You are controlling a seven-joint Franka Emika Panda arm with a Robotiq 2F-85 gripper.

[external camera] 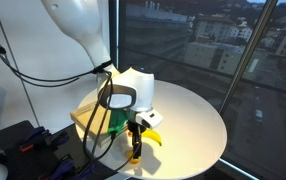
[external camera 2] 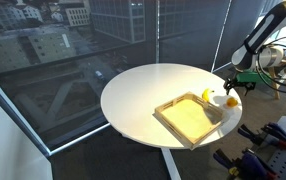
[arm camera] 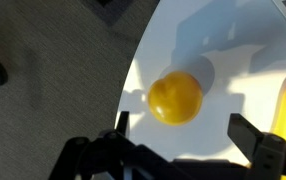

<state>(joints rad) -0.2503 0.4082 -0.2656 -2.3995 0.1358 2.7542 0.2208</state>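
1. Fingers of your black gripper [external camera: 136, 138] stand apart above the round white table [external camera: 198, 120]; one flat wooden tray [external camera: 83, 115] lies alongside.
2. Your gripper [external camera 2: 233, 90] hangs at the table's rim, beside that square tray [external camera 2: 188, 120].
3. One smooth round yellow fruit [arm camera: 175, 97] rests on the tabletop, just beyond your spread fingers.

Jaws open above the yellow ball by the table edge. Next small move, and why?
Probably a slow, straight descent. In the wrist view the yellow ball lies roughly centred between the open fingers of the gripper, which grips nothing yet. The ball sits close to the edge of the table, so a gentle approach seems safer than risking a knock.
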